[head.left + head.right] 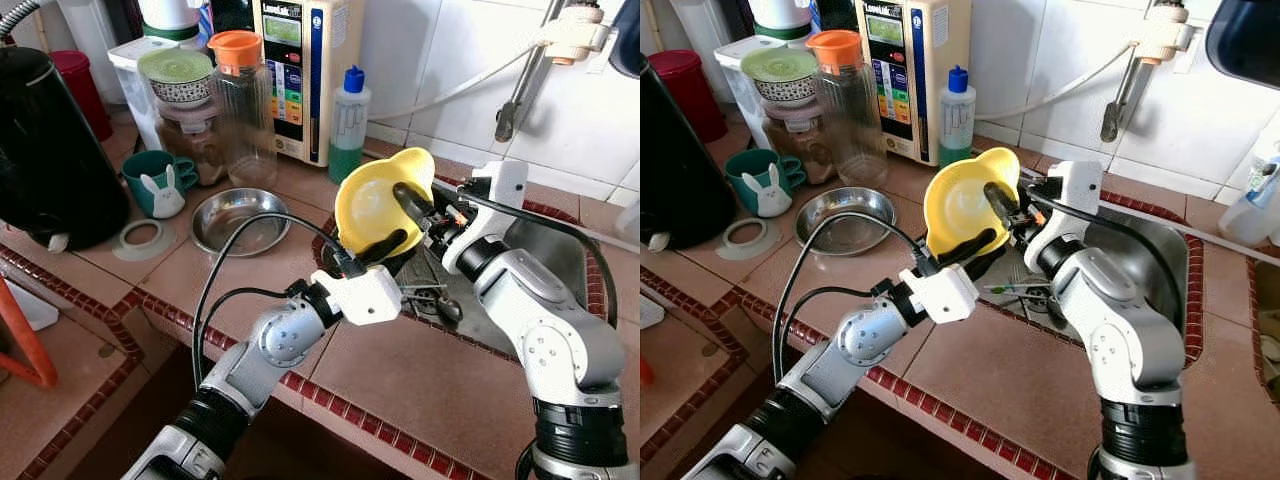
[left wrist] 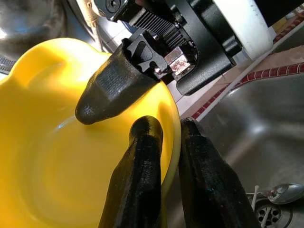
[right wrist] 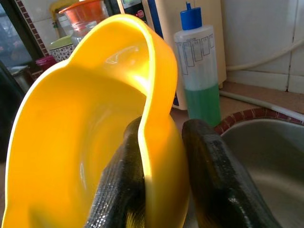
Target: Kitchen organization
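Two grippers share one yellow bowl at frame centre of the left eye view, tipped on edge above the sink. Left gripper pinches the lower rim, right gripper the right-hand rim; both closed on it. Looks like a hand-over mid-way; bowl empty, not yet set down anywhere.

Right eye view: same scene. Steel dish left of centre, empty. Green mug further left, contents not visible. Clear jar with orange lid upper left, appears empty; squeeze bottle upper centre, green liquid in its lower part. Cutlery lies in the sink basin below the bowl, so clearing seems unfinished.

Left wrist view: left fingers straddle the bowl's rim, one inside, one outside, tight on the wall. Right gripper's finger rests on the inner surface above. A spoon by the drain, lower right.

Right wrist view: right fingers clamp the rim likewise; bottle at upper right.
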